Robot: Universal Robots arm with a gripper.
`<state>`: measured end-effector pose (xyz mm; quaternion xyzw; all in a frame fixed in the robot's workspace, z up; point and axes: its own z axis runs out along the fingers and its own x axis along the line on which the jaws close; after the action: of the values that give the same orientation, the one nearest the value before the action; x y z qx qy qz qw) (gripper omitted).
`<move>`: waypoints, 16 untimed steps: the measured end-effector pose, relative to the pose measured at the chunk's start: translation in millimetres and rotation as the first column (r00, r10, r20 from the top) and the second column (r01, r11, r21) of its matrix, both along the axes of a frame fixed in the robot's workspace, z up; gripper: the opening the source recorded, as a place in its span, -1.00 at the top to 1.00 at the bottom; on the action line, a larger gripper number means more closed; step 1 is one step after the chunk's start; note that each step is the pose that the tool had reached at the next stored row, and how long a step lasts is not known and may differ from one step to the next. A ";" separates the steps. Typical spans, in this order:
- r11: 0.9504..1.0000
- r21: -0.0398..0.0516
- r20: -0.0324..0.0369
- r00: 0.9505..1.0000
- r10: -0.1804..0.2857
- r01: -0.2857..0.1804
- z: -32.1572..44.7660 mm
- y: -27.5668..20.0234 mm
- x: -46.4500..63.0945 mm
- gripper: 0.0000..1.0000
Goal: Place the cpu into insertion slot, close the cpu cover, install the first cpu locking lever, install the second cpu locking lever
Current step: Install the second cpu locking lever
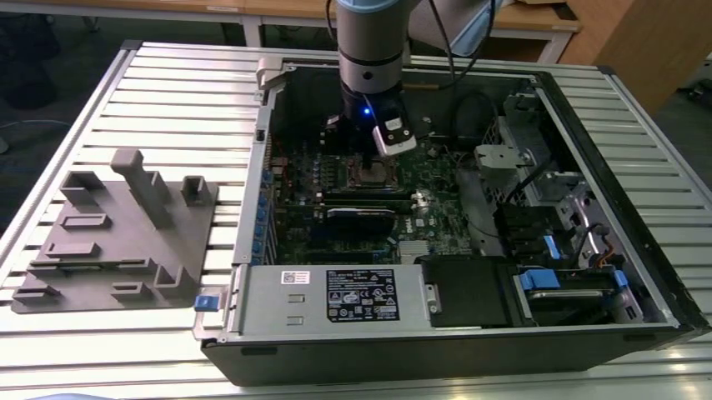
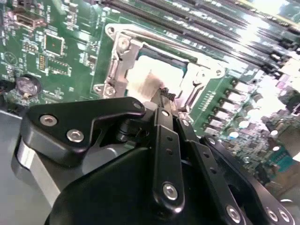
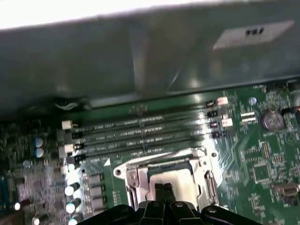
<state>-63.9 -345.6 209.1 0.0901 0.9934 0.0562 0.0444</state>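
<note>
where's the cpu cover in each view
Exterior view: cpu cover, mid-motherboard, directly under the claw.
Second wrist view: silver frame just beyond the claw.
First wrist view: silver frame just beyond the claw.
Shared landmark: the long memory slots beside the socket in both wrist views.

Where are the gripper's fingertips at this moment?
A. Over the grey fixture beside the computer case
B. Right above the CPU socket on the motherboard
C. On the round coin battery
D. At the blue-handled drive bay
B: in both wrist views the gripper sits over the cpu inside the cpu cover.
</note>
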 end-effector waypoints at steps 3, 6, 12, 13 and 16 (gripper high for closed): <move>1.000 -0.011 -0.001 1.000 0.000 0.000 0.0 0.6 4.9 0.79; 1.000 -0.023 -0.001 1.000 0.000 0.000 0.5 0.6 6.5 0.79; 0.999 -0.033 -0.003 1.000 0.000 0.000 8.0 0.6 8.1 0.79; 0.999 -0.036 -0.003 1.000 0.000 0.000 8.8 0.6 8.4 0.79; 0.999 -0.047 -0.003 1.000 0.000 0.000 9.5 0.3 9.7 0.79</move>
<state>-54.2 -345.4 218.7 0.0892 0.9945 0.0329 0.0449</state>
